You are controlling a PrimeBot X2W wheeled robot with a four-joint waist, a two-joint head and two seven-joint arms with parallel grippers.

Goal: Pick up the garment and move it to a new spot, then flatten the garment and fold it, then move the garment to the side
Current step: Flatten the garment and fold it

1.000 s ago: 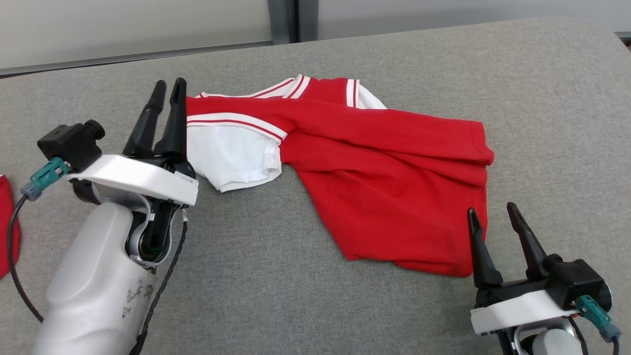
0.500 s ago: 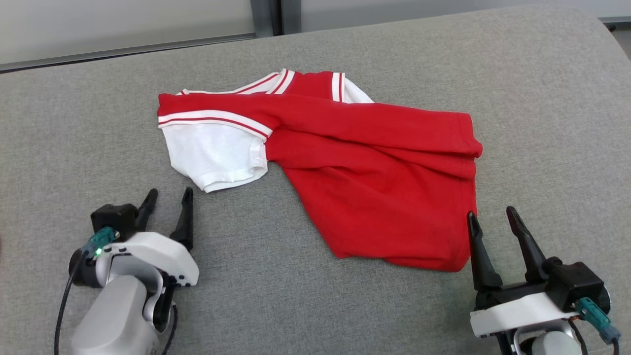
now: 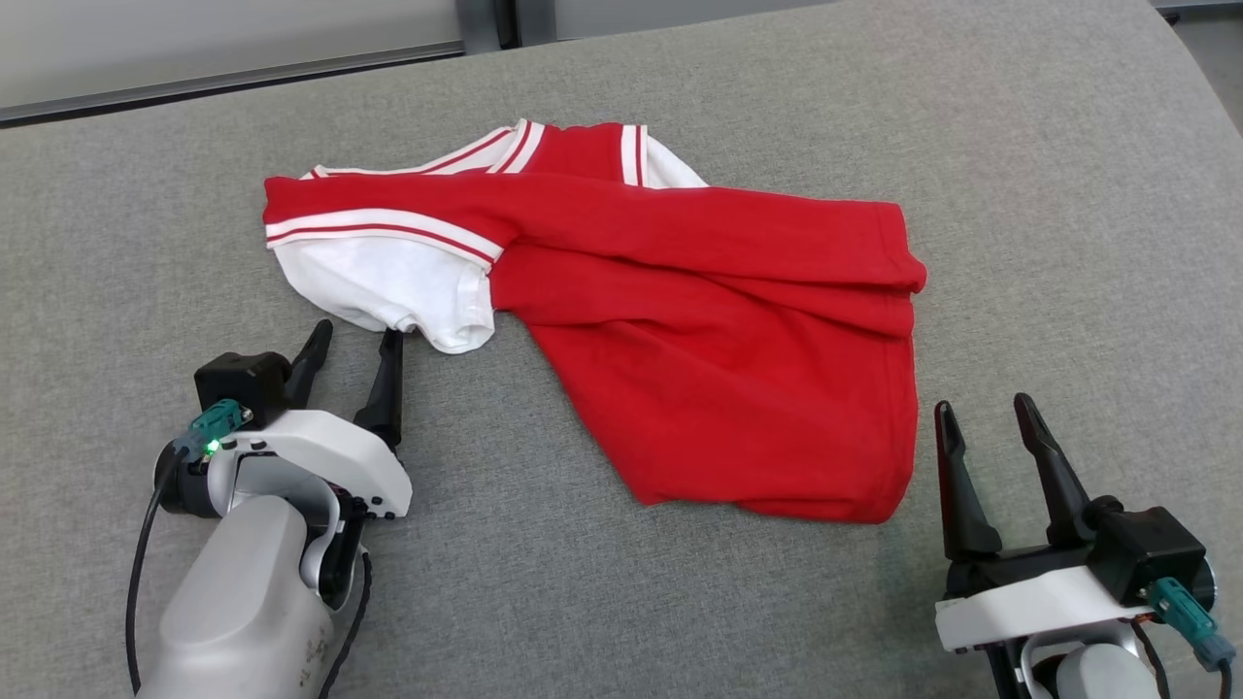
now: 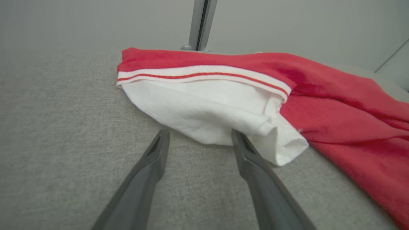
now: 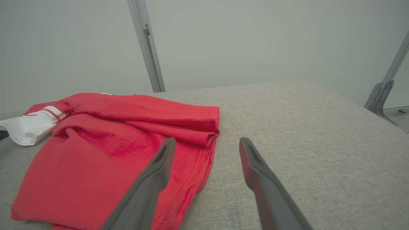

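Possibly touching the white fabric sleeve (image 4: 204,111) ahead, the released left pincer (image 4: 200,132) risks bunching the red cotton garment (image 3: 719,340). Right pincer (image 3: 983,408): released, empty.

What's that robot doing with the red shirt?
A robot is working on a red and white shirt lying rumpled on a grey table top. Its left tool is open with tips at the white sleeve; its right tool is open by the hem. Neither holds the shirt.
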